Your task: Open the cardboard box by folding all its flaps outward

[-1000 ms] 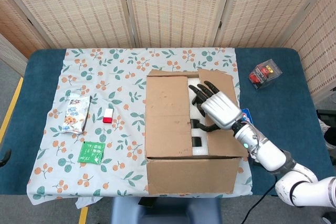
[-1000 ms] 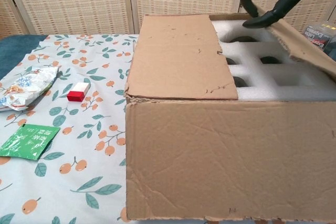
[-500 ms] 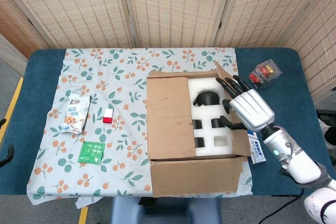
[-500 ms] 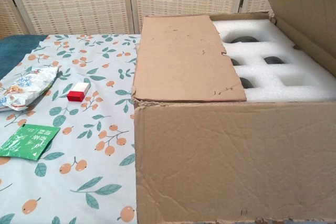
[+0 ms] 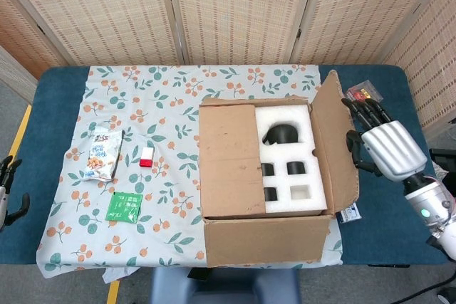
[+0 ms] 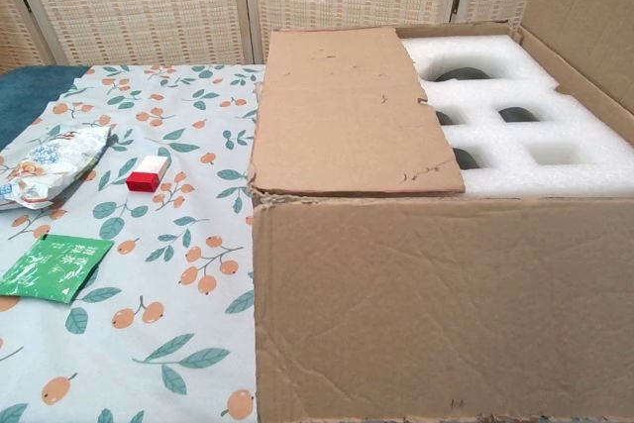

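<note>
The cardboard box (image 5: 267, 236) stands mid-table. Its left flap (image 5: 226, 158) lies flat over the left half. The right flap (image 5: 335, 144) stands raised and leans outward, and the front flap hangs down the front wall. White foam (image 5: 288, 151) with dark items in its pockets shows inside. My right hand (image 5: 385, 147) is just right of the raised flap with its fingers (image 5: 363, 110) spread, holding nothing. Only a sliver of my left hand (image 5: 7, 190) shows at the far left edge. The chest view shows the box (image 6: 436, 314), left flap (image 6: 347, 106) and right flap (image 6: 584, 17), but no hand.
On the floral cloth left of the box lie a snack packet (image 5: 102, 153), a small red-and-white box (image 5: 146, 157) and a green sachet (image 5: 125, 206). A red packaged item (image 5: 362, 92) sits behind my right hand. A blue-and-white card (image 5: 349, 213) pokes from under the box's right corner.
My right hand swept right from over the box's inside, carrying the right flap from partly open to raised and leaning outward. The foam is now uncovered on the right half.
</note>
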Motion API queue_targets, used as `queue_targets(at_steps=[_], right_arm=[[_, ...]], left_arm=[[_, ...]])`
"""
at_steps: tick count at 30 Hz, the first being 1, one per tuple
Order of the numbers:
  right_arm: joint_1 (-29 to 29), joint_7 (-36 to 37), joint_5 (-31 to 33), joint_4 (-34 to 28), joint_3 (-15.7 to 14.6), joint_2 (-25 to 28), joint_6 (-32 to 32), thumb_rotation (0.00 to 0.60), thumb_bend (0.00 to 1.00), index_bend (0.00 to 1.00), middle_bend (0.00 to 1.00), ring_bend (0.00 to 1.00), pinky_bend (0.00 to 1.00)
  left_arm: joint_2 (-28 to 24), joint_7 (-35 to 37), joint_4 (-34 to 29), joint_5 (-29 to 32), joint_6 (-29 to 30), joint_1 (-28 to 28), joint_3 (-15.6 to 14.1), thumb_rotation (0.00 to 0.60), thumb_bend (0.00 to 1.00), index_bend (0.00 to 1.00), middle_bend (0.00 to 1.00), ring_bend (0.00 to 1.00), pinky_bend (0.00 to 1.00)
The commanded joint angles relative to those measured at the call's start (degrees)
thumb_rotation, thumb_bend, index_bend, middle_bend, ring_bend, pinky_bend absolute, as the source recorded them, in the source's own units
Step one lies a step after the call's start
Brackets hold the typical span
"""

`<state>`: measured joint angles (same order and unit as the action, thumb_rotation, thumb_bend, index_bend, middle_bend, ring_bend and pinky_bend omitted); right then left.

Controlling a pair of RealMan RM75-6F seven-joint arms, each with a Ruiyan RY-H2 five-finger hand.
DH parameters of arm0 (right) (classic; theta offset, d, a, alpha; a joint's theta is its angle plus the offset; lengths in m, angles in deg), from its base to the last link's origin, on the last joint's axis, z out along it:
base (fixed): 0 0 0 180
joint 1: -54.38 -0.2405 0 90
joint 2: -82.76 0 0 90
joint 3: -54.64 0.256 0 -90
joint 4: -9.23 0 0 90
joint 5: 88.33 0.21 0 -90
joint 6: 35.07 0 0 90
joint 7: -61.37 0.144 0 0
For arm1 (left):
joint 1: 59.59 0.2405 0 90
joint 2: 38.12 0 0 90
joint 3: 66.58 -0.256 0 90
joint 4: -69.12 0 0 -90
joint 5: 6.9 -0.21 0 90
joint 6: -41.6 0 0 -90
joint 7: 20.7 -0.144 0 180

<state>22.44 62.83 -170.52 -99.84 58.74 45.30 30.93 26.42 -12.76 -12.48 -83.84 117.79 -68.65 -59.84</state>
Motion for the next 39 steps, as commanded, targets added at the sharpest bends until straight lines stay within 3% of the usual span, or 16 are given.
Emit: queue_targets(at_steps=[1, 5, 16, 22, 28, 31, 35, 39], right_arm=[[3.3, 5.4, -3.0, 3.9, -0.9, 0.6, 2.6, 0.37, 0.36, 0.58, 0.0, 0.0, 0.0], [5.6, 10.0, -4.8, 7.5, -1.7, -0.1, 4.1, 0.369, 0.35, 0.51, 0.0, 0.0, 0.0], [10.8, 19.9, -7.6, 17.5, -2.9, -4.8, 8.3, 0.369, 0.36, 0.47, 0.0, 0.0, 0.0], [16.1, 23.9, -6.6, 24.9, -2.4, -13.6, 16.3, 0.369, 0.35, 0.44, 0.0, 0.0, 0.0], [20.3, 24.2, -5.7, 31.5, -1.1, -22.9, 23.7, 0.412, 0.36, 0.43, 0.0, 0.0, 0.0], [20.7, 24.0, -6.9, 30.7, -0.9, -23.1, 25.2, 0.433, 0.35, 0.42, 0.0, 0.0, 0.0], [21.5, 25.2, -8.0, 30.6, -0.8, -22.7, 26.7, 0.448, 0.35, 0.42, 0.0, 0.0, 0.0], [22.3, 28.1, -8.2, 31.2, -0.2, -22.0, 28.2, 0.45, 0.36, 0.42, 0.0, 0.0, 0.0]], left_arm=[[0.6, -1.6, 0.1, 0.8, -1.1, -0.6, 0.1, 0.6, 0.59, 0.05, 0.04, 0.0, 0.0], [1.0, -3.0, 0.1, 1.5, -1.6, -1.0, 0.2, 0.6, 0.59, 0.05, 0.04, 0.0, 0.0], [2.0, -5.0, 0.4, 2.1, -2.7, -1.9, 0.1, 0.6, 0.59, 0.05, 0.04, 0.0, 0.0], [1.4, -2.7, -0.1, -1.0, -2.3, -2.9, -0.1, 0.6, 0.59, 0.1, 0.04, 0.0, 0.0], [-4.8, -1.2, -6.3, -11.4, -3.9, -7.9, -1.1, 0.6, 0.6, 0.19, 0.04, 0.0, 0.0], [-7.5, -1.5, -10.2, -14.8, -6.6, -11.3, -1.0, 0.6, 0.67, 0.23, 0.04, 0.0, 0.0], [-9.5, -1.1, -14.3, -16.4, -11.8, -16.3, -0.1, 0.6, 0.85, 0.29, 0.03, 0.0, 0.0], [-10.8, -6.0, -19.2, -15.6, -17.3, -21.4, 1.8, 0.6, 0.93, 0.34, 0.03, 0.0, 0.0]])
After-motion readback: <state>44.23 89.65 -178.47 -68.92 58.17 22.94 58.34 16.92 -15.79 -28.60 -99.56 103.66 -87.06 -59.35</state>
